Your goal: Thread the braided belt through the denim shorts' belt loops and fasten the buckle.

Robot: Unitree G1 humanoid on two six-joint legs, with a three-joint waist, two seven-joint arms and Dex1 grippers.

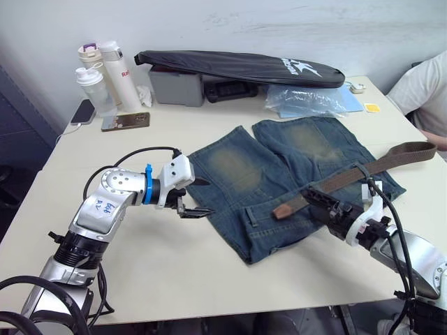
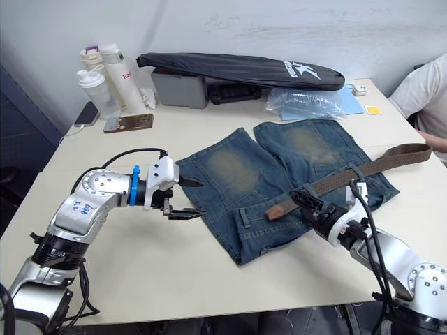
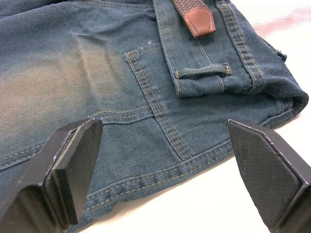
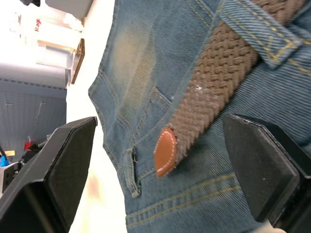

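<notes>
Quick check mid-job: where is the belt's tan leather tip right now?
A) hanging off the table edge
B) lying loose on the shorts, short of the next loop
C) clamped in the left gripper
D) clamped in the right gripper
B: the tan tip lies flat on the shorts, short of the next loop, with the right gripper open around it.

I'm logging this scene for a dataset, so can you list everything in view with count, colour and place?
denim shorts: one, faded blue, table centre.
braided belt: one, brown with tan tip, under one belt loop on the waistband.
long bag: one, black, far edge.
grey box: one, under the bag.
bottles: three, white or clear, far left corner.
phones: two, beside the bottles.
plastic bag: one, clear, beyond the shorts.
person: one, white sleeve, right edge.
left gripper: open, at the shorts' edge.
right gripper: open, over the belt.
</notes>
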